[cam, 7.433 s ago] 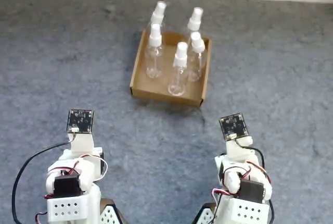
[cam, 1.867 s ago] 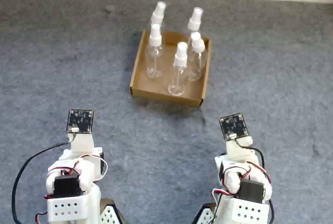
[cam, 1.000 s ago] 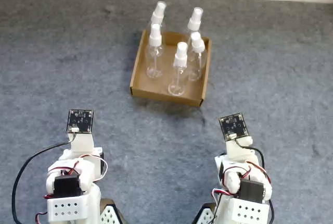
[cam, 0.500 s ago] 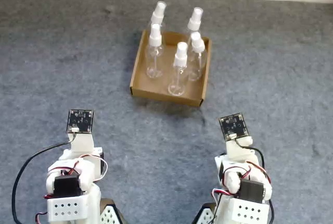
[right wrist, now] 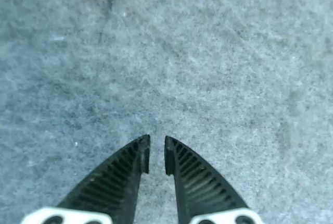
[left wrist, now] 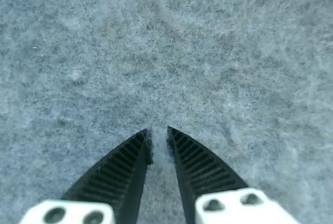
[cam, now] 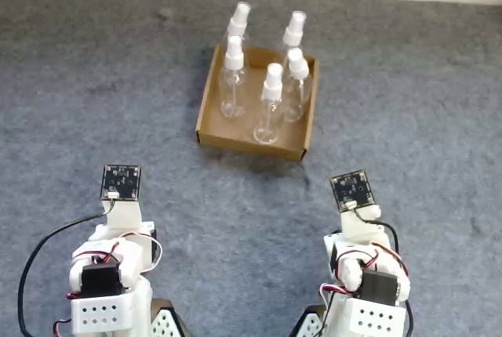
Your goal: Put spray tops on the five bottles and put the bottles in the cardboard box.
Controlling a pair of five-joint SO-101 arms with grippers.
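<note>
High view had the cardboard box (cam: 205, 110) sitting out on the fuzzy grey counter (cam: 94, 78), well ahead of both my arms. All five bottles (cam: 267, 125) were upright, clear plastic, and each one had a white spray top (cam: 273, 82) on it. Three of them stood plainly inside the box: one by the left wall, one near the front, one by the right wall. The other two were at the far edge behind those, and their bases were hidden, so I couldn't tell for sure whether they were inside the rim or just past it.

My left arm (cam: 106, 266) and right arm (cam: 362, 270) were both tucked back at the near edge of the counter, nowhere near the box.

Left wrist view: my left fingers (left wrist: 141, 148) were together, black toothed tips almost meeting with just a sliver of grey felt between them, nothing held. Right wrist view was the same deal: right fingers (right wrist: 139, 153) closed up to a thin slit, empty, pointing down at bare counter.
</note>
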